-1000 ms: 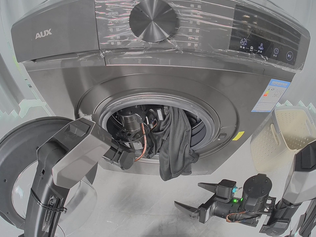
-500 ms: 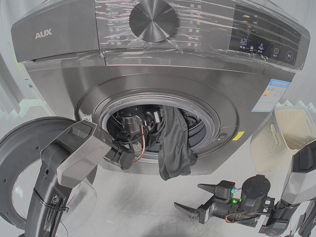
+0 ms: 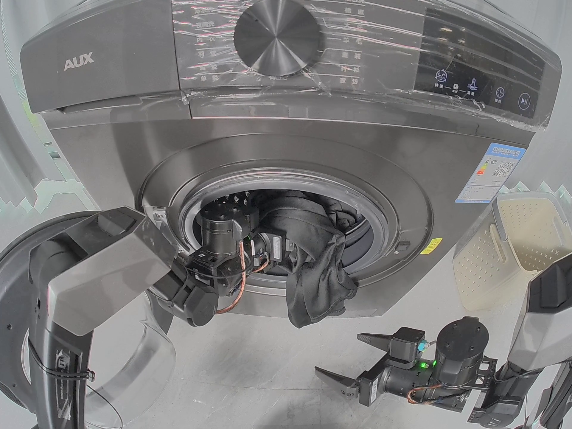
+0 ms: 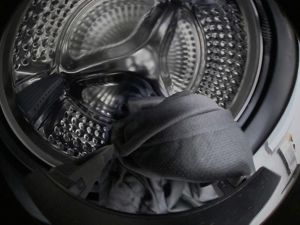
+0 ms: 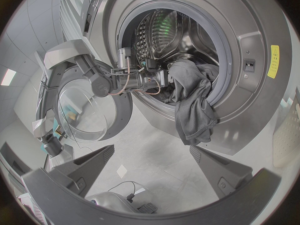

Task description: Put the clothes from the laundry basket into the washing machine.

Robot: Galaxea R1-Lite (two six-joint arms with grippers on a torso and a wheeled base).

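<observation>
1. While looking down from the head view, find the dark garment half in the washing machine: upper folds bunched in the mouth of the drum, loose end spilled over the door seal and hanging down the front. Long axis near vertical, free end pointing at the floor. Left gripper inside the opening, buried under those upper folds. Right gripper low over the floor, well apart from the garment, jaws spread, holding nothing. Laundry basket tilted just beside the machine on the right.
2. Through the left wrist view, see the garment lying across the left gripper's spread jaws, draped rather than pinched, one fingertip bare at the fold's edge. Mesh knit: judge light, limp, fairly grippy, not fragile, yet apt to slide back out under its own hanging weight. Paler clothes below it, at the drum's near edge.
3. From the right wrist view, trace the same axis on the garment: out of the drum, over the seal, down the panel, door swung wide beside it. Probably best taken at the thick hanging bundle below the lip, then lifted and fed inward.
</observation>
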